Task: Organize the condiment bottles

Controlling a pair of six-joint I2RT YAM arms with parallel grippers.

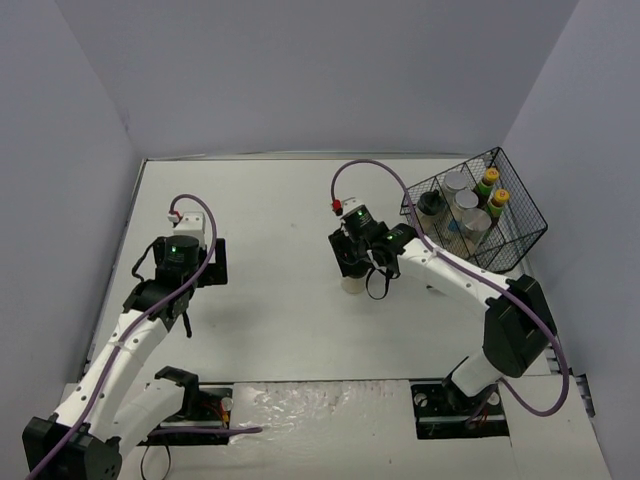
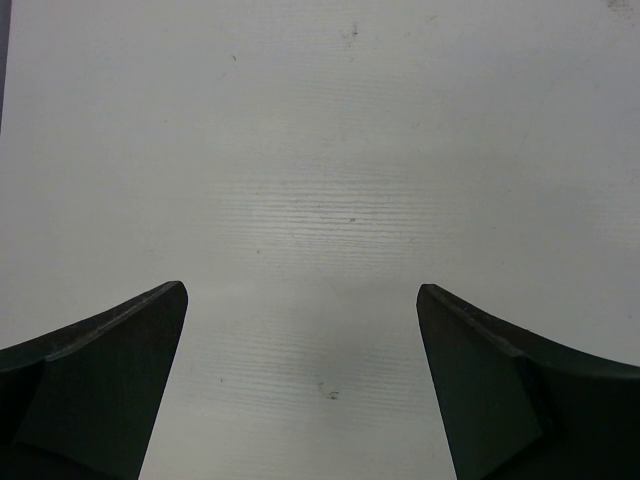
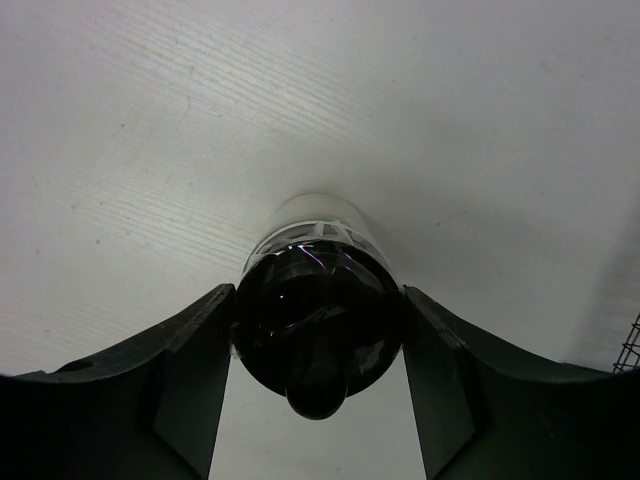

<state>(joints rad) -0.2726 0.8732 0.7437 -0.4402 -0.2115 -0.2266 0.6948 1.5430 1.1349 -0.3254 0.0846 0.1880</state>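
Note:
A beige jar (image 1: 351, 285) with a black lid stands on the white table left of the basket. My right gripper (image 1: 352, 268) is straight above it; in the right wrist view both fingers press the sides of its black lid (image 3: 318, 310), so the right gripper (image 3: 318, 335) is shut on it. The other condiment bottles stand in the black wire basket (image 1: 524, 240): two yellow-capped dark bottles (image 1: 487, 179), three silver-lidded shakers (image 1: 467, 201) and a black-lidded jar (image 1: 431, 203). My left gripper (image 1: 181, 268) hangs open over bare table at the left, nothing between its fingers (image 2: 100, 380).
The wire basket stands at the table's far right edge, and a corner of it (image 3: 632, 352) shows in the right wrist view. Grey walls close in the table on three sides. The arm bases sit at the near edge.

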